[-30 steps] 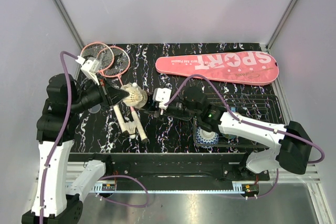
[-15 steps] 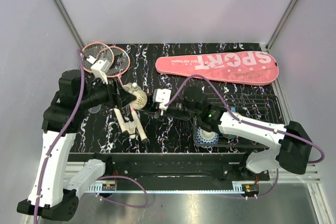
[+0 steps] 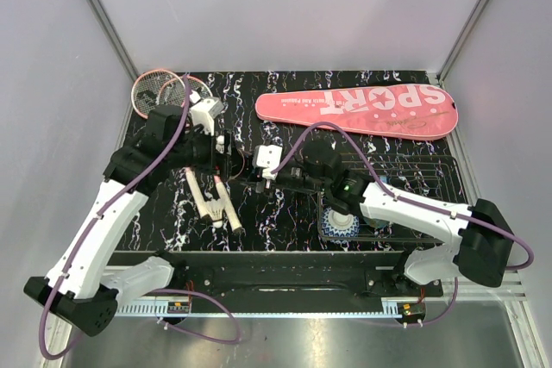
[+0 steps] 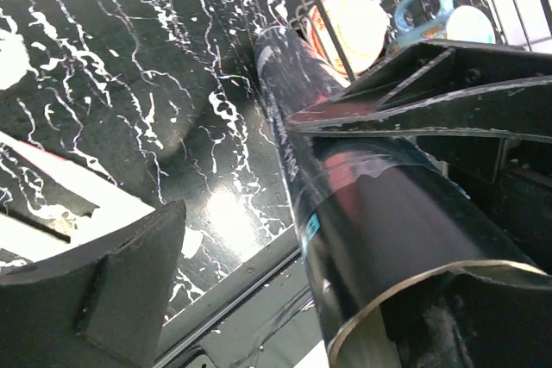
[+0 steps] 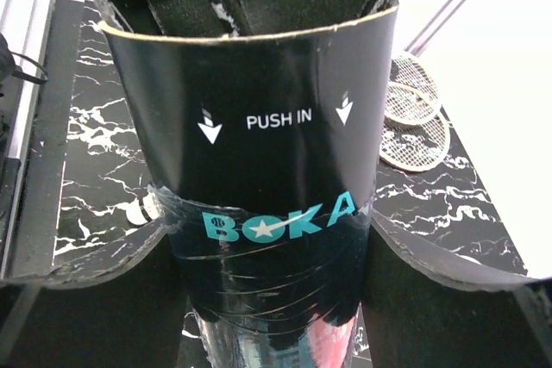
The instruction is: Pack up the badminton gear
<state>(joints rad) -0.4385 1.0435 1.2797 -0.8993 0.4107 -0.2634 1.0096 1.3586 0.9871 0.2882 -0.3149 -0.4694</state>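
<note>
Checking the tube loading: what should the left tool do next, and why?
Probably draw the left tool straight back from the mouth of the black tube. Its jaws stand open and empty at the rim, while the right tool clamps the tube, so it seems done there.

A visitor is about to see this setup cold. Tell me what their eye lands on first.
A long pink SPORT racket cover lies along the far right side of the table. At centre the right gripper clamps a black tube printed PUSH IN, its open mouth facing the open left gripper. Two pink-framed rackets lie at far left.
</note>
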